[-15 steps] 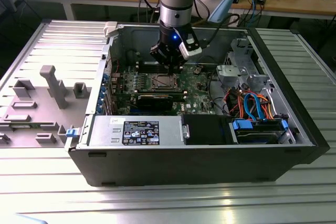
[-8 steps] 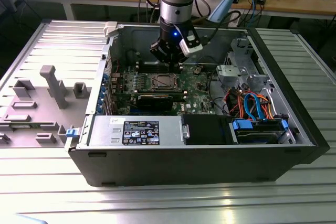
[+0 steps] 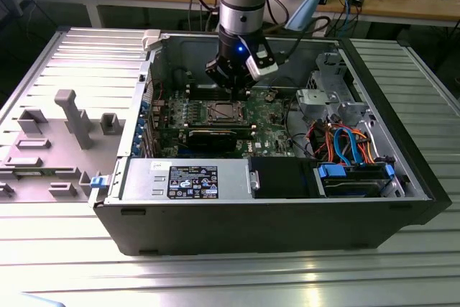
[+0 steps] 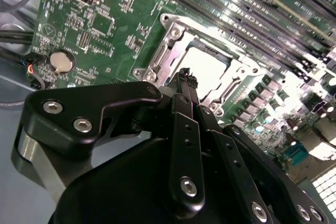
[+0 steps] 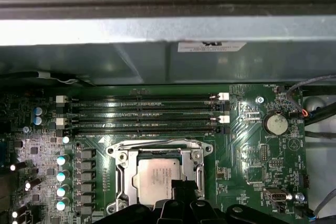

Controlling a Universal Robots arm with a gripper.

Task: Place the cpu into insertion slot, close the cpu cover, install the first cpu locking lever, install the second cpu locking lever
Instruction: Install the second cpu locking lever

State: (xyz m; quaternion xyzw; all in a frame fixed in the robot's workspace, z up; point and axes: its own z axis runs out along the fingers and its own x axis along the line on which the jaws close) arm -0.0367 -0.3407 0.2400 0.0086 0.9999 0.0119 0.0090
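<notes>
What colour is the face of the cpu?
Pale silvery-tan metal; the cpu shows best in the first wrist view.

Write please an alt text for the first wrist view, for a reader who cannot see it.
A small flat square silvery-tan cpu lies in the square socket under the silvery metal cpu cover frame on a green motherboard, with the black gripper just above its edge. Beyond the socket run four long black memory slots and the grey metal case wall.

The cpu point(image 5: 160, 178) — a flat square chip with a pale silvery face — lies flat in the insertion slot point(image 5: 124, 177) on the green board. The cpu cover point(image 5: 159, 148) — a silvery frame with a window — lies closed around it.
</notes>
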